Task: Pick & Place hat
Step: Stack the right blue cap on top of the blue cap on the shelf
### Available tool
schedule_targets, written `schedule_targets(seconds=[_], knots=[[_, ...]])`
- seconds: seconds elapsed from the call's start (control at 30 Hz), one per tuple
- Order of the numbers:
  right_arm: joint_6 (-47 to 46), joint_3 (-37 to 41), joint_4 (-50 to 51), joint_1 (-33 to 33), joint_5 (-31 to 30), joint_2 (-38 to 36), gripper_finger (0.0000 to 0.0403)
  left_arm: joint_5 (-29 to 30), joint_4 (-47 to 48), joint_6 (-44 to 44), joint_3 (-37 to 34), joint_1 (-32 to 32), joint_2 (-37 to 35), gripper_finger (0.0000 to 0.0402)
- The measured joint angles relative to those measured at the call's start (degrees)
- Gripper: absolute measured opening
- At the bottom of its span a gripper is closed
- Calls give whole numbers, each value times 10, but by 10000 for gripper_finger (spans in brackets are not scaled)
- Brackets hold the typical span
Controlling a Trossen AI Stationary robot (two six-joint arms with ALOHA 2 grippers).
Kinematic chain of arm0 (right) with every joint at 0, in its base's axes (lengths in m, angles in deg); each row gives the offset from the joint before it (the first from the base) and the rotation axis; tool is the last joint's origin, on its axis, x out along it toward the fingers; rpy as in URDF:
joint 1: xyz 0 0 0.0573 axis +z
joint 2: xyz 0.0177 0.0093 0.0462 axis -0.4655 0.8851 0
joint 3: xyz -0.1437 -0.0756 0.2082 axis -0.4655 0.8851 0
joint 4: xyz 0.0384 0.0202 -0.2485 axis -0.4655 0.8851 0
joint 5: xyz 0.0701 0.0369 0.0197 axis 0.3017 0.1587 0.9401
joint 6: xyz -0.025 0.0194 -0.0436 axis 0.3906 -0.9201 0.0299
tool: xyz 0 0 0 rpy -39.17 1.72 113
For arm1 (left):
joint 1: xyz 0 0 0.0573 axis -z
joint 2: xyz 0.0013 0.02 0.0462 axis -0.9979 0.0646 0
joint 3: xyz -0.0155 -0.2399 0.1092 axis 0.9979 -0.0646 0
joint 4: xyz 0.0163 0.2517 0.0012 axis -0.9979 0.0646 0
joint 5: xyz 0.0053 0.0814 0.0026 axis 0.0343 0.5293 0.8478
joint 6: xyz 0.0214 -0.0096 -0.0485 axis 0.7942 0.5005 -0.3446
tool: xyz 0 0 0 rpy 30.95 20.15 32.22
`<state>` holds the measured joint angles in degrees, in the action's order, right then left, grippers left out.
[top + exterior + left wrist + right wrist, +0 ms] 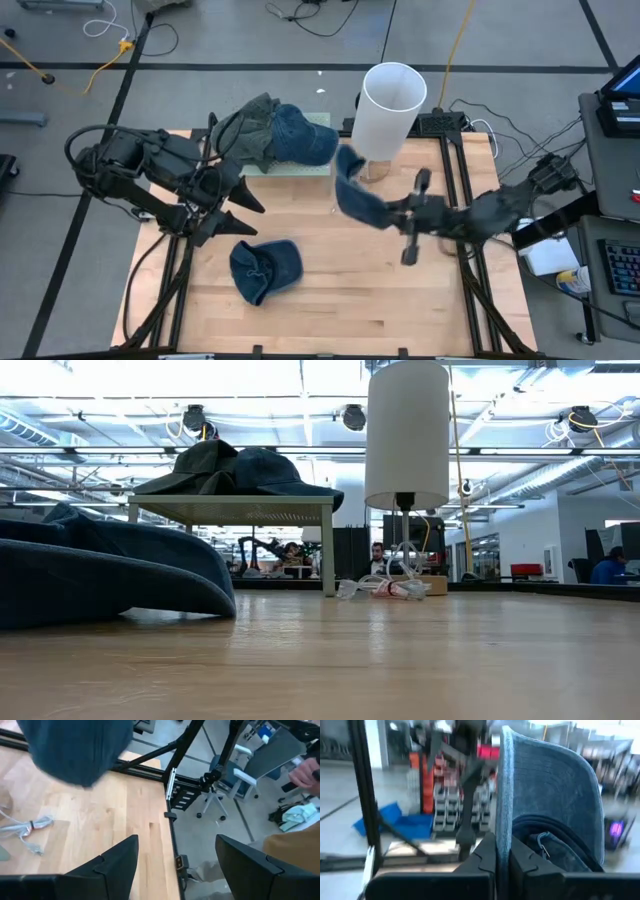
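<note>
Your right gripper is clamped on 1 blue denim cap, held aloft; your left gripper stands parted, holding nothing.

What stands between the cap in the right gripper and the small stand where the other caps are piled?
Nothing visible blocks it. The right gripper holds the blue cap in the air beside the white tube; the stand lies just past it, already carrying two caps.

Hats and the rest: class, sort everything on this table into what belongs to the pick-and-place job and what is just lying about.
Part of the job:
- blue cap clamped in the right gripper
- blue cap on the table
- caps piled on the small stand
- left gripper, open, holding nothing

Lying about:
- white cylinder
- cable bundle
</note>
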<state>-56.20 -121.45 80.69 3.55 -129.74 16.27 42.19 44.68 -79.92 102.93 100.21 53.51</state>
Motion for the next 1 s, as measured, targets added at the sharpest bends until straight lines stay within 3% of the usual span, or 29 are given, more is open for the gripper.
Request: schedule_targets(seconds=[0.2,0.43,0.7,1.0], knots=[[155,0,-124,-5,76,-32,3,44,-14,-6,0,0,-2,253],[259,0,-261,-30,228,-41,3,74,-114,33,0,0,-13,259],[268,0,-390,-80,377,-20,3,76,-242,85,0,0,-15,284],[212,0,-491,-132,476,19,3,120,-333,134,0,-16,14,289]])
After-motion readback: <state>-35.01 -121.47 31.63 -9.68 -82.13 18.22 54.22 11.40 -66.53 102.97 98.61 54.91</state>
